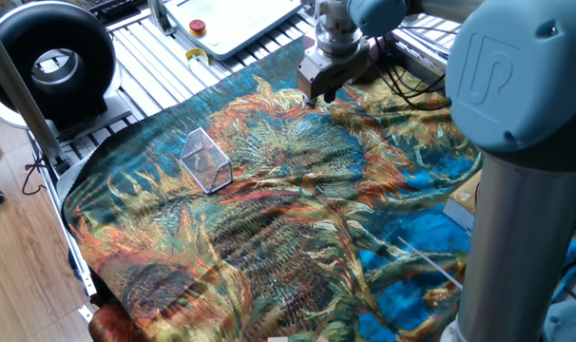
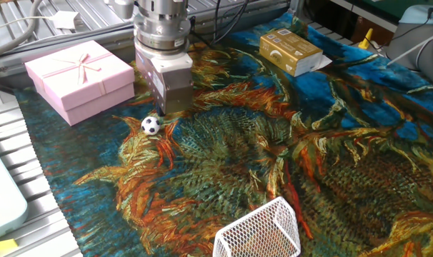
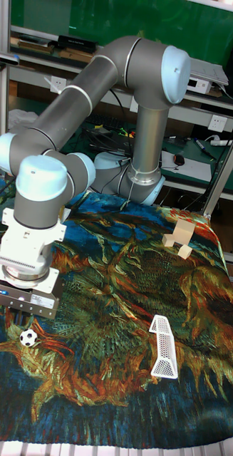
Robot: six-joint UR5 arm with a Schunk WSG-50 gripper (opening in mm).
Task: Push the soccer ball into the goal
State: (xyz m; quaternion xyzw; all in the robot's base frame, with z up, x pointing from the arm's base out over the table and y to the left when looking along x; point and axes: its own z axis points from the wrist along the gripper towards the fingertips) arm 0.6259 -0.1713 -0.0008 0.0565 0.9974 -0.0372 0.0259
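One ball [image 2: 151,126] sits just beside our low end effector [image 2: 168,107], whose fingers' state we cannot tell, near the worktop [image 2: 359,143] edge by the pink box [image 2: 79,77], well apart from the goal [image 2: 259,231], presumably set for pushing.

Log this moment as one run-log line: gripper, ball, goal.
gripper: low over cloth, beside ball, jaw state unclear | soccer ball: on cloth, free, not in goal | goal: far across cloth from ball | step: push under way
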